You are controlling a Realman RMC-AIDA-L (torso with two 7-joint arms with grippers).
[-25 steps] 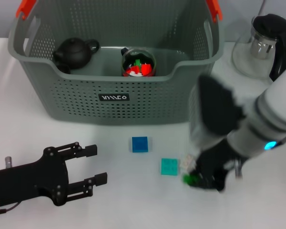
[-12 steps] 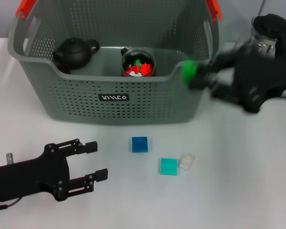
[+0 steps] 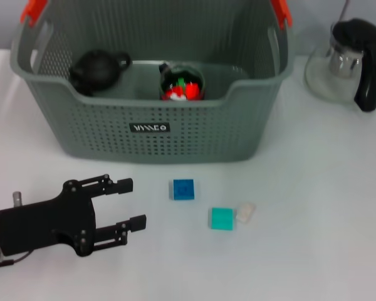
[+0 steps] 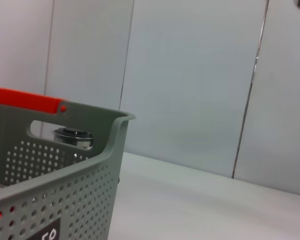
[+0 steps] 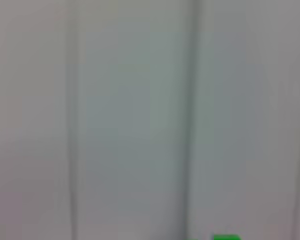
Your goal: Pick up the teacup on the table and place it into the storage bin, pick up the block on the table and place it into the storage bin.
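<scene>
**Desk:** What could go wrong here?

**Photographer:** Three small pieces lie close together on the white table [image 3: 313, 207] in front of the storage bin [image 3: 150, 128]: a blue block [image 3: 183, 189], a teal block [image 3: 222, 219] and, touching the teal one, a small pale piece [image 3: 245, 212]. In my judgement, a reach for the teal block could drag the pale piece along or nudge it aside, because the two sit edge to edge. A release made too low could also catch a block on the bin's front rim.

**Desk:** And the cup?

**Photographer:** A dark-rimmed cup [image 3: 182, 81] holding red, white and green bits already stands inside the bin, beside a black teapot [image 3: 97, 68]. No teacup is left on the table that I can see. A glass pitcher [image 3: 344, 63] stands well apart from the blocks, by the bin's right end (no part of the job).

**Desk:** The arms?

**Photographer:** The left gripper [image 3: 128, 204] lies low over the table, left of the blue block and near it, its black fingers [image 3: 116, 185] spread apart and pointing toward the blocks, holding nothing. The right gripper is out of the head view; its wrist camera faces a plain wall, with a bit of bright green at the picture's edge, so I cannot tell what its pincer is doing.
</scene>
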